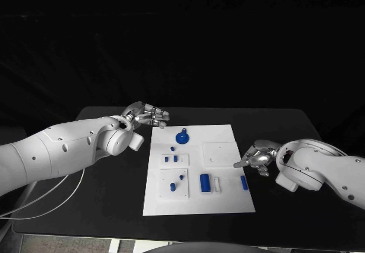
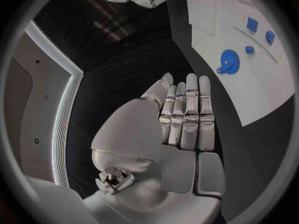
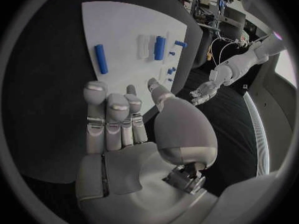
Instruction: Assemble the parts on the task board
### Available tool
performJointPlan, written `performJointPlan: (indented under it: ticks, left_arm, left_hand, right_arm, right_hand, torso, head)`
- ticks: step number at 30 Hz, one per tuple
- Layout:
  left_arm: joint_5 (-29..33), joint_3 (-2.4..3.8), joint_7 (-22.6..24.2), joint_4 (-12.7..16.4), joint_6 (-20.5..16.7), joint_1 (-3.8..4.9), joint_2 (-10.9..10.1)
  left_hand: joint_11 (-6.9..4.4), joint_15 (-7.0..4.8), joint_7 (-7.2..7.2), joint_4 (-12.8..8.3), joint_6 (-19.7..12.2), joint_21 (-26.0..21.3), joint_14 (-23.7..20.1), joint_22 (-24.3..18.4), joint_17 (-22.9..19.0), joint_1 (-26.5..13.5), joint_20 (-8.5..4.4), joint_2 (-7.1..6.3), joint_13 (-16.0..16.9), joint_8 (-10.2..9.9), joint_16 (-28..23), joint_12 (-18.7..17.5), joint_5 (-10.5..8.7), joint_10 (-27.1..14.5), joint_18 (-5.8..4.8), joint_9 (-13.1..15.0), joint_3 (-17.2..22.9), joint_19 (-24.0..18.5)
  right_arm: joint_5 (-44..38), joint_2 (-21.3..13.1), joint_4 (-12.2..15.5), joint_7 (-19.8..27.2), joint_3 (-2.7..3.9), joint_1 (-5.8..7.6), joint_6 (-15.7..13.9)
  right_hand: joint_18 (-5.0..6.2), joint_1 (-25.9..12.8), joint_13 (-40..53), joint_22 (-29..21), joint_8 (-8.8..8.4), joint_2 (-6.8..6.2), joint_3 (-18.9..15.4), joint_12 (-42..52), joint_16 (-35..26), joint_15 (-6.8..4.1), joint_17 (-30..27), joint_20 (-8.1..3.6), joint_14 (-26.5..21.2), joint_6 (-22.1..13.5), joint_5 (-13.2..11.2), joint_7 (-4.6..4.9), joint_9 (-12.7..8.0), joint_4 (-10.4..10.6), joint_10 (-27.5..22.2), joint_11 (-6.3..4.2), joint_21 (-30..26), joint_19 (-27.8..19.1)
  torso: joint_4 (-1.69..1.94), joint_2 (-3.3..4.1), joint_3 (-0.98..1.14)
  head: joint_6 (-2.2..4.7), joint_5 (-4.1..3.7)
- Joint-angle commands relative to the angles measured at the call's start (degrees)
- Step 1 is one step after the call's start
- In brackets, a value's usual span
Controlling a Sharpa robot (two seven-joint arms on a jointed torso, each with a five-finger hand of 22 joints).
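White task board [image 1: 217,205] lies dead centre on the black desk [image 1: 304,211], and nothing is being carried right now. Left robot hand [image 1: 148,116] hovers off the board's ten o'clock corner, over bare desk, fingers straight and side by side with nothing in them. Right robot hand [image 1: 257,158] sits at the board's three o'clock edge, fingers loosely apart and reaching toward the plate, also holding nothing, though whether a fingertip brushes the edge is hard to call from here.

On the board: a blue gear [image 1: 182,137] lies loose up near twelve o'clock. A blue cylinder [image 1: 204,182] lies at the middle beside a small white block [image 1: 218,184], and a slimmer blue pin [image 1: 243,182] lies by the right edge. Over at eight o'clock, several small blue pieces [image 1: 176,184] are spread on two raised white pads; seated or just lying there, I can't say.

My read: early going. The gear and pin both look unplaced, so most of the assembly remains, and the right robot hand looks best placed for the pin.
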Motion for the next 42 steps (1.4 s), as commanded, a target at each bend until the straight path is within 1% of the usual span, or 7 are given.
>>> performJointPlan:
  ticks: [1,11,13,17,27,38,42]
  left_arm:
    - [0.3,0.03,0.4,0.1,0.6,0.03,0.1]
    - [0.3,0.03,0.4,0.1,0.8,0.03,0.2]
    - [0.3,0.03,0.4,0.1,0.8,0.03,0.2]
    - [0.3,0.03,0.4,0.1,0.8,0.03,0.1]
    - [0.3,0.03,0.4,0.2,0.8,0.03,-0.1]
    - [0.3,0.03,0.3,0.2,0.9,0.03,-0.2]
    - [0.3,0.03,0.3,0.2,0.9,0.03,-0.2]
  left_hand:
    - [0.05,0.35,-0.12,0.3,-0.4,-0.1,0.0,-0.1,0.1,-0.3,0.01,-0.42,-0.1,-0.2,0.1,-0.2,-0.02,-0.5,0.02,0.0,-0.1,0.3]
    - [0.05,0.35,-0.12,0.3,-0.4,-0.1,0.0,-0.1,0.1,-0.3,0.01,-0.42,-0.1,-0.2,0.1,-0.2,-0.02,-0.5,0.02,0.0,-0.1,0.3]
    - [0.05,0.35,-0.12,0.3,-0.4,-0.1,0.0,-0.1,0.1,-0.3,0.01,-0.42,-0.1,-0.2,0.1,-0.2,-0.02,-0.5,0.02,0.0,-0.1,0.3]
    - [0.06,0.35,-0.12,0.5,-0.5,-0.1,0.0,-0.3,0.1,-0.4,0.03,-0.48,-0.1,-0.2,0.1,-0.2,-0.05,-0.5,0.00,0.0,0.0,0.3]
    - [0.05,0.37,-0.13,0.6,-0.5,-0.1,0.0,-0.4,0.1,-0.4,0.04,-0.49,-0.1,-0.2,0.1,-0.2,-0.09,-0.5,0.00,0.0,0.0,0.3]
    - [0.06,0.38,-0.14,0.7,-0.5,-0.1,0.0,-0.5,0.1,-0.4,0.05,-0.46,-0.1,-0.2,0.1,-0.2,-0.09,-0.5,0.00,0.0,0.0,0.3]
    - [0.06,0.38,-0.14,0.7,-0.5,-0.1,0.0,-0.5,0.1,-0.4,0.05,-0.46,-0.1,-0.2,0.1,-0.2,-0.09,-0.5,0.00,0.0,0.0,0.3]
  right_arm:
    - [-6.3,-0.6,-0.2,-3.9,0.07,-0.06,6.7]
    - [-10.5,-0.9,-0.2,-8.8,0.05,-1.03,9.2]
    - [-9.9,-0.8,-0.5,-9.2,-0.02,-1.40,9.3]
    - [-9.8,-0.4,-1.1,-9.7,-0.23,-2.13,9.3]
    - [-10.2,0.7,-2.0,-10.2,-0.82,-3.78,9.3]
    - [-10.1,2.3,-2.5,-10.1,-0.96,-4.72,7.3]
    - [-10.0,2.7,-2.8,-10.1,-0.98,-4.88,7.0]
  right_hand:
    - [-0.30,-0.3,-0.1,2.5,-0.30,-0.01,-0.1,0.1,0.2,-0.24,0.0,-0.14,0.1,0.2,-0.5,0.01,-0.1,-0.1,0.2,-0.18,0.1,2.9]
    - [-0.32,-0.6,-0.5,2.7,-0.28,-2.15,1.4,-0.1,0.3,-0.04,0.2,0.06,0.0,-0.1,-1.9,0.13,0.0,3.6,0.0,-0.07,-0.1,2.9]
    - [-0.35,-1.0,-0.5,2.7,-0.29,-2.97,2.2,-0.2,0.3,-0.02,0.3,0.05,0.1,-0.1,-2.3,0.13,0.1,4.9,0.0,-0.04,0.0,2.9]
    - [-0.52,-2.1,-0.5,2.8,-0.27,-4.37,4.6,-0.3,0.4,-0.20,0.6,-0.20,0.1,0.0,-2.5,0.07,-0.3,5.8,0.1,-0.15,0.0,2.9]
    - [-0.62,-3.1,-0.4,2.8,-0.27,-4.64,4.9,-0.4,0.2,-0.23,0.7,-0.28,0.1,0.0,-2.6,0.07,-0.7,7.0,0.2,-0.16,-0.2,2.9]
    - [-0.64,-3.0,-0.1,2.8,-0.25,-4.82,4.5,-0.4,0.2,-0.26,1.0,-0.31,0.2,0.1,-2.6,0.03,-1.0,7.8,0.3,-0.19,-0.1,2.9]
    - [-0.66,-2.3,0.0,2.9,-0.24,-4.25,5.0,-0.3,0.2,-0.26,1.1,-0.31,0.2,0.2,-2.6,0.00,-1.0,7.4,0.4,-0.23,0.0,3.0]
  torso:
    - [-0.04,0.01,-0.03]
    - [0.10,0.00,-0.09]
    - [0.12,0.01,-0.13]
    - [0.15,0.02,-0.14]
    - [0.10,-0.01,-0.13]
    - [0.13,0.02,-0.10]
    - [0.13,0.02,-0.12]
  head:
    - [-0.09,-0.30]
    - [-0.25,-0.82]
    - [-0.34,-0.87]
    - [-0.47,-0.91]
    - [-0.60,-1.09]
    - [-0.70,-1.01]
    - [-0.75,-1.00]
